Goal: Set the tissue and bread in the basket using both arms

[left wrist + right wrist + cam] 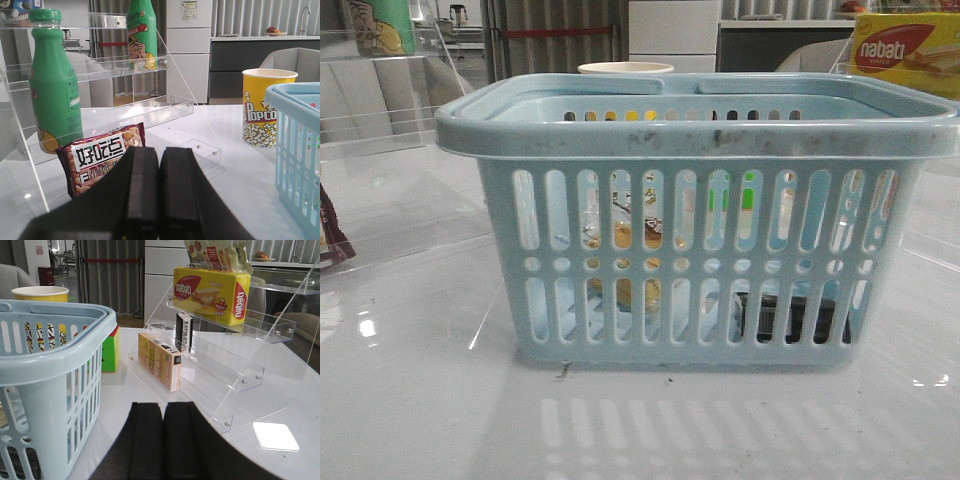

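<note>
Bread (623,240) and tissue (790,318) inside basket (695,130), both hands outside, closed

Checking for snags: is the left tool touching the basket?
Apart. The left wrist view shows the left tool shut on nothing, with bare table between it and the basket.

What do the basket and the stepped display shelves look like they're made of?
The basket looks like moulded pale blue plastic, semi-matte: slotted walls, thick rim with dark scuffs. The stepped shelves appear to be clear acrylic, glossy: see-through panels with bright edges and small fasteners. Glass seems unlikely but can't be ruled out.
</note>
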Robot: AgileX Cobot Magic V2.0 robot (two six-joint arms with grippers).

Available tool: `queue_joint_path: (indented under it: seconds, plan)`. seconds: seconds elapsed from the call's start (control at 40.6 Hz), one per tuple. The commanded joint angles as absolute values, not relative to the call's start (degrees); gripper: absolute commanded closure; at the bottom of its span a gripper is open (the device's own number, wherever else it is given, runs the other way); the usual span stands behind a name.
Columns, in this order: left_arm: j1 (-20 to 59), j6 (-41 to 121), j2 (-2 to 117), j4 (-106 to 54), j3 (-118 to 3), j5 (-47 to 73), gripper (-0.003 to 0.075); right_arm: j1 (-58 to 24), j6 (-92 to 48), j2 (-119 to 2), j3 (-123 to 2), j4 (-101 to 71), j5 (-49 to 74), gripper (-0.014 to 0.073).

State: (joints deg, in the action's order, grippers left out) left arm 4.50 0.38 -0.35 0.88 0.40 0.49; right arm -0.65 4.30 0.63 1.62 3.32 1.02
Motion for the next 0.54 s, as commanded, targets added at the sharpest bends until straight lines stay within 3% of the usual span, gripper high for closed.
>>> queue_joint_path:
  seconds: [0.0,0.518]
  plan:
    - [4.45,0.00,-1.30,0.44,0.37,-4.41,0.0629,-0.66,4.53,1.70,1.70,4.02,-4.59,0.0571]
    - [4.45,0.00,-1.30,0.44,0.37,-4.41,0.0629,-0.66,4.53,1.70,1.70,4.02,-3.65,0.0571]
